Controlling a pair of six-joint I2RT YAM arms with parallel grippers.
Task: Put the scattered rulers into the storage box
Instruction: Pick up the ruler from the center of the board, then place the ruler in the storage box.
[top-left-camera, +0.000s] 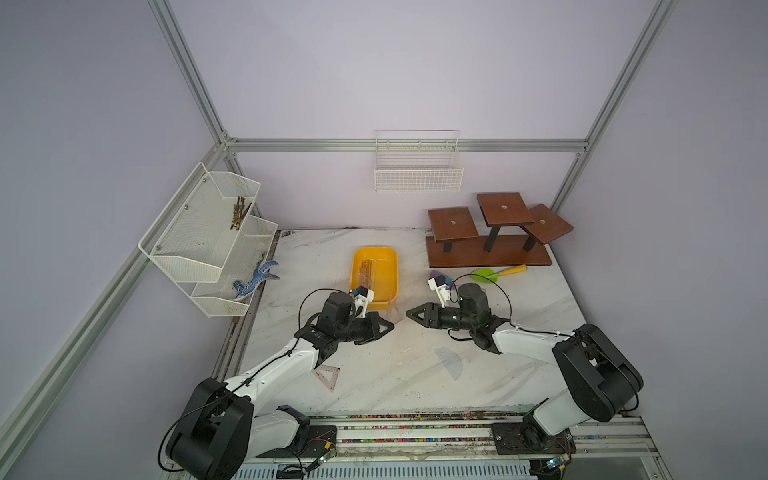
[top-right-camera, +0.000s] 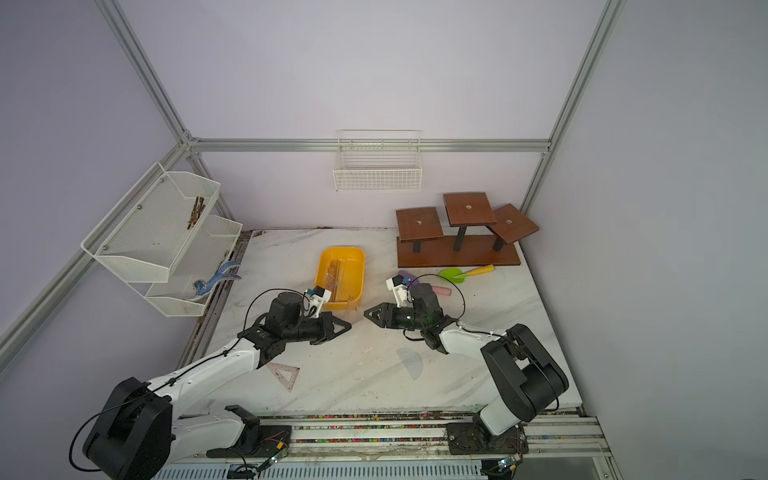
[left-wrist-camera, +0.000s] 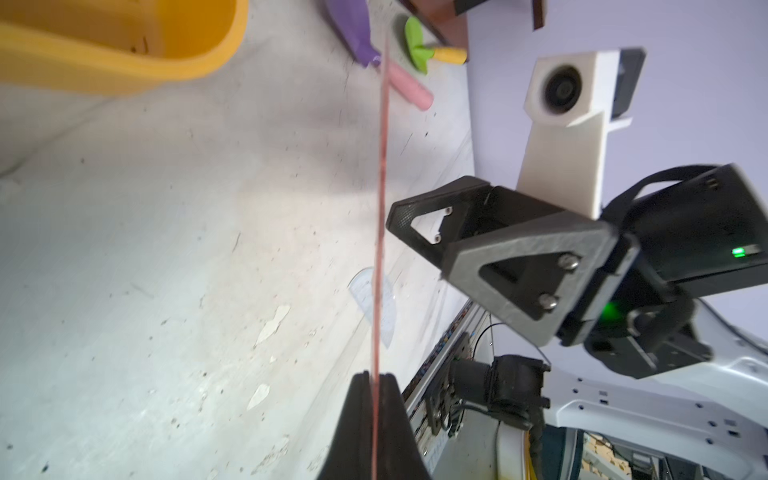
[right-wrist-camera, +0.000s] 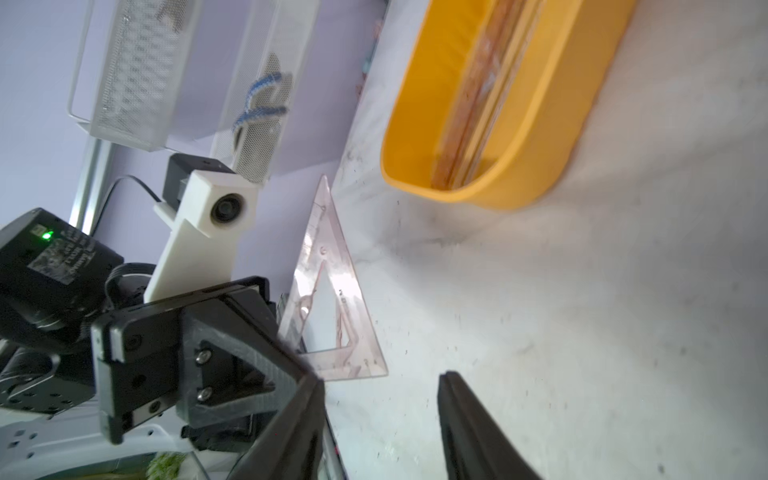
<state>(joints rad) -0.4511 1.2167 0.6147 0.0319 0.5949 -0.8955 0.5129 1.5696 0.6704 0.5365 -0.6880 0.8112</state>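
mesh shelf (top-left-camera: 195, 245): far left, hung on the frame, with a blue lizard toy (top-left-camera: 255, 280) in the lower tier. No writing on it that you could read.
left gripper (left-wrist-camera: 373, 386): your left pincer is squeezed together on the held set square (right-wrist-camera: 332, 299), pinching it near one corner.
held set square: pinkish see-through triangle, standing on edge above the table (top-left-camera: 374, 395), just in front of the box's near end. It shows as a thin pink line from the left wrist. There are scale marks along its edges, but they're too faint to read properly.
sticker (right-wrist-camera: 62, 259): on the left arm's wrist motor, next to a green light. The print is too blurred to make out.
loose set square (top-left-camera: 327, 376): flat on the table, partly tucked under your left forearm.
storage box (top-left-camera: 395, 274): yellow tub at mid-table, behind both grippers.
rulers in the box (top-left-camera: 368, 268): long straight ones lying lengthwise along the bottom.
right gripper (right-wrist-camera: 380, 378): fingers spread apart with nothing between them, tip facing the left gripper across a small gap.
protractor (top-left-camera: 451, 362): clear half-round, flat on the table in front of the right arm.
shovels: purple shovel (top-left-camera: 436, 275) and green shovel (top-left-camera: 484, 275), behind the right wrist.
wooden stand (top-left-camera: 490, 253): back right corner.
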